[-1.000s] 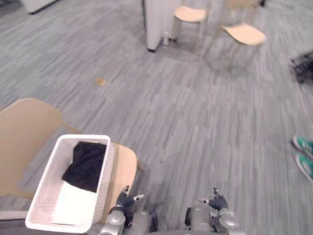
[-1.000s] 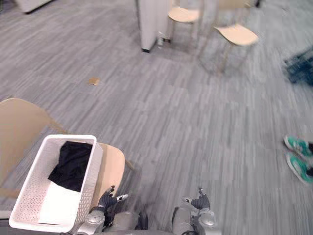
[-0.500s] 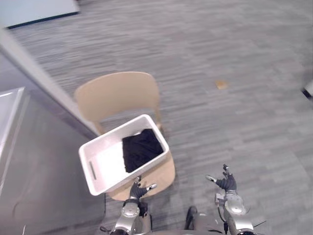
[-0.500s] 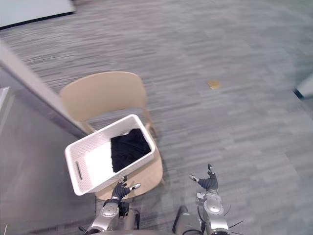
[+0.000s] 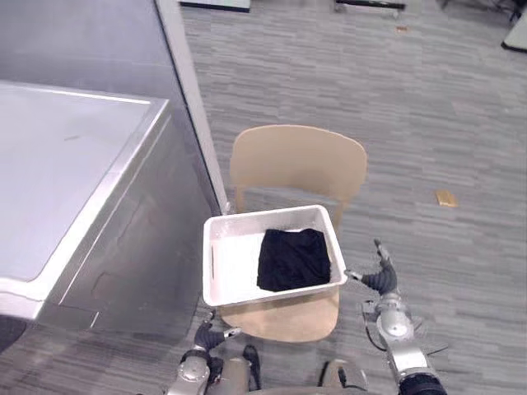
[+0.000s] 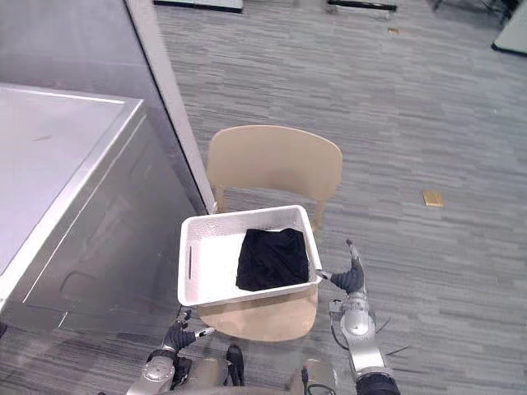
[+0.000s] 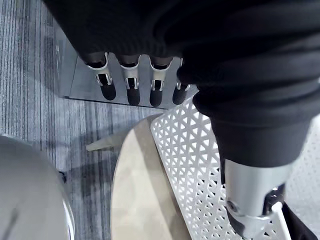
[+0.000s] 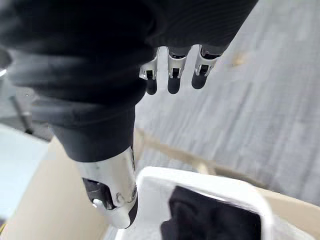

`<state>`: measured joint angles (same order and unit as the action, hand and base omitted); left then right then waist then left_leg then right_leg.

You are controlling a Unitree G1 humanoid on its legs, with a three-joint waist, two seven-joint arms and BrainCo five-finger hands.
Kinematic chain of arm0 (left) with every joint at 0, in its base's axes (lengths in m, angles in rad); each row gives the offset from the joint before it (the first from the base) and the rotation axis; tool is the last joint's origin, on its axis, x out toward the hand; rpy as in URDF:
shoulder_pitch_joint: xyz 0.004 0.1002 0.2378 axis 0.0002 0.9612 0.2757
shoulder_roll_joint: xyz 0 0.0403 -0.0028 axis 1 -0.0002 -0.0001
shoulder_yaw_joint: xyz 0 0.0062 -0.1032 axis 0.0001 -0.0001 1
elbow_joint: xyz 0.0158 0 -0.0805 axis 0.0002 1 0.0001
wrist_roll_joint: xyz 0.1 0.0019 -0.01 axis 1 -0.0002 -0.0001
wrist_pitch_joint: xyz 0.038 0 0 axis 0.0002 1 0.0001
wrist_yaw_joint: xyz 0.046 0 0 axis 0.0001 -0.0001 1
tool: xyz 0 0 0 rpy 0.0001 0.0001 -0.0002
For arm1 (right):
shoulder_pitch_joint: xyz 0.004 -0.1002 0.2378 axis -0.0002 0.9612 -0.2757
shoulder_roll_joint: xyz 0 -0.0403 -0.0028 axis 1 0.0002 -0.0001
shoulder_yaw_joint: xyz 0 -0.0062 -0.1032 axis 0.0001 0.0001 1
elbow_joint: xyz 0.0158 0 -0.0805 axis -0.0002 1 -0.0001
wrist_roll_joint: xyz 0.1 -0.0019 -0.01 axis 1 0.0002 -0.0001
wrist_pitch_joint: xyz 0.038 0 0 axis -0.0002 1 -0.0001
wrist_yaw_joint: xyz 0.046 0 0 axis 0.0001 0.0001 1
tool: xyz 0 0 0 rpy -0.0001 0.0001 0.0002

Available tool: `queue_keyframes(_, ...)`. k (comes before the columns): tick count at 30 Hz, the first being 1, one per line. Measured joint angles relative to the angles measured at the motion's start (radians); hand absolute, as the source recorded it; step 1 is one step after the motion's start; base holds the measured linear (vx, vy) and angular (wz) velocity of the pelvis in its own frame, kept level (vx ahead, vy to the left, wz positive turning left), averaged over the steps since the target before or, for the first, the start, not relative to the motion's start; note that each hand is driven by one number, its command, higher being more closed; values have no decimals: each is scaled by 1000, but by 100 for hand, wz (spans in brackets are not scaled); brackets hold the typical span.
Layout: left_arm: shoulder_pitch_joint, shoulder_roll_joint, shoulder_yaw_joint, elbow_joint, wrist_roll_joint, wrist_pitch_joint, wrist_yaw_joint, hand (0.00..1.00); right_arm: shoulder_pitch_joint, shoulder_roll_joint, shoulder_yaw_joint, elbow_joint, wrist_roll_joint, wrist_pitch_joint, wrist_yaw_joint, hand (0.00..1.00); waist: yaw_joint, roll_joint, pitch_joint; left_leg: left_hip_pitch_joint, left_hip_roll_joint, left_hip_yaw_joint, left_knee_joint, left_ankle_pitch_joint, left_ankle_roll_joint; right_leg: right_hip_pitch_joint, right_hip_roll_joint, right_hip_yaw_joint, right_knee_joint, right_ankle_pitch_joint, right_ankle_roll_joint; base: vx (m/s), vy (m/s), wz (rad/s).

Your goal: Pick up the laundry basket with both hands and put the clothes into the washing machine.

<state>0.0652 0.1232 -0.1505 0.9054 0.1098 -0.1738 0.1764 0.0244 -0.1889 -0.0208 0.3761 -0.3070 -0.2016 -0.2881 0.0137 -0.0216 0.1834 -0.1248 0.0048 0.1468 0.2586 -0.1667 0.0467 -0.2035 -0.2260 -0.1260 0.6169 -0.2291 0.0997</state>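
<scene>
A white perforated laundry basket [image 5: 268, 216] sits on the seat of a tan wooden chair [image 5: 296, 163]. A black garment [image 5: 294, 259] lies in its right half. The grey washing machine [image 5: 74, 164] stands just left of the chair, its flat top facing up. My left hand [image 5: 206, 336] is low, below the basket's near left corner, fingers [image 7: 131, 89] straight, the basket's wall [image 7: 192, 165] beside the thumb. My right hand [image 5: 381, 278] is open by the basket's near right corner, its thumb close to the rim [image 8: 205, 184], and the garment [image 8: 210, 220] shows past it.
A grey wall edge [image 5: 188, 90] rises behind the machine and left of the chair's back. A small tan scrap [image 5: 445, 197] lies on the grey striped floor to the right. Open floor stretches right of the chair and beyond it.
The camera has swung left, bringing the washing machine into view and the chair and basket to the middle. My right hand now sits higher, beside the basket's right corner.
</scene>
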Motion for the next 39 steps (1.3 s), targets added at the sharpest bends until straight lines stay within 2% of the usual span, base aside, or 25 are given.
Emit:
queue_keyframes(2, 3, 9, 2, -1, 1, -11, 0, 0, -16, -44, 21, -7, -56, -6, 7, 0, 3, -13, -5, -6, -17, -36, 8, 6, 2, -10, 42, 72, -142, -5, 19, 121, -54, 77)
queue_keyframes(4, -1, 19, -1, -1, 9, -14, 0, 0, -48, -69, 39, 0, -82, -7, 9, 0, 6, -26, -4, -28, -38, -68, 38, 3, -5, -10, 46, 74, -246, 37, 15, 106, -95, 76)
queue_keyframes(5, -15, 21, 2, 8, 15, -22, 0, 0, -114, -106, 80, 37, -100, -9, 23, 0, 3, -7, 8, -60, -37, -108, 59, 3, -26, -7, 55, 53, -283, 92, 13, 74, -96, 54)
queue_keyframes(7, -16, 13, 0, 8, 19, -30, -1, 0, -139, -134, 117, 58, -108, -9, 39, 0, 7, 15, 13, -77, -25, -121, 54, 6, -31, -9, 69, 37, -307, 101, 4, 79, -120, 33)
queue_keyframes(8, -15, 9, 4, 8, 18, -31, -1, 0, -165, -153, 160, 84, -116, -10, 57, 0, 18, 26, 15, -90, -14, -132, 49, 9, -39, -10, 79, 19, -321, 106, 2, 76, -164, 23)
queue_keyframes(9, -17, 10, 5, 8, 18, -32, -1, 0, -176, -161, 200, 110, -120, -11, 76, 0, 30, 27, 15, -91, -6, -147, 31, 18, -52, -8, 87, 2, -331, 112, -6, 71, -171, 25)
queue_keyframes(13, -42, 14, 6, 10, 19, -33, -1, 0, -266, -176, 294, 241, -142, -18, 99, 0, 29, 27, 54, -116, -6, -201, 2, 51, -92, -3, 88, -61, -361, 123, -18, 16, -100, 43)
queue_keyframes(15, -83, 18, 12, 9, 17, -34, -1, 0, -362, -192, 318, 330, -149, -14, 110, 0, 38, 46, 106, -153, -9, -232, 3, 71, -87, -21, 88, -99, -361, 138, -32, -64, -38, 51)
queue_keyframes(17, -123, 19, 36, 8, 14, -37, 2, 0, -449, -217, 338, 397, -158, -8, 114, 0, 59, 60, 144, -199, -18, -256, 2, 97, -90, -56, 82, -117, -359, 144, -35, -110, -13, 45)
queue_keyframes(19, -170, 30, 44, 7, 0, -50, 8, 0, -564, -242, 341, 486, -158, 3, 113, 0, 68, 91, 200, -241, -31, -288, -8, 134, -97, -86, 70, -151, -349, 146, -39, -140, -11, 51)
queue_keyframes(21, -189, 36, 45, 6, -22, -55, 20, 0, -638, -256, 345, 556, -170, 17, 108, 0, 92, 105, 229, -264, -39, -298, -30, 167, -104, -127, 59, -153, -323, 146, -40, -149, -6, 24)
queue_keyframes(23, -202, 36, 45, 4, -31, -57, 24, 0, -692, -270, 356, 613, -178, 32, 89, 0, 116, 116, 237, -287, -44, -307, -70, 201, -100, -184, 46, -154, -285, 139, -48, -177, -18, 16)
queue_keyframes(26, -217, 30, 45, -8, -59, -65, 27, 0, -757, -275, 375, 658, -185, 55, 67, 0, 116, 122, 242, -327, -54, -319, -149, 255, -102, -278, 17, -170, -214, 117, -59, -193, -36, 30)
queue_keyframes(27, -226, 22, 49, -14, -61, -66, 28, 0, -775, -281, 382, 664, -185, 60, 61, 100, 116, 123, 243, -338, -54, -321, -179, 274, -104, -308, 10, -174, -193, 112, -60, -129, -39, 25)
queue_keyframes(31, -250, -21, 77, -35, -81, -70, 29, 0, -825, -297, 417, 658, -185, 76, 41, 100, 113, 122, 245, -358, -40, -283, -238, 323, -107, -365, -6, -181, -148, 102, -65, -128, -68, 16)
queue_keyframes(36, -268, -50, 79, -60, -81, -74, 33, 0, -862, -307, 467, 628, -175, 86, 48, 100, 113, 122, 245, -358, -33, -262, -255, 342, -113, -383, -11, -180, -126, 89, -68, -38, -69, 2)
queue_keyframes(39, -281, -54, 79, -60, -81, -72, 43, 0, -858, -288, 470, 586, -159, 96, 53, 100, 113, 119, 247, -353, -25, -251, -254, 354, -103, -380, -3, -176, -128, 90, -69, 43, -73, -7)
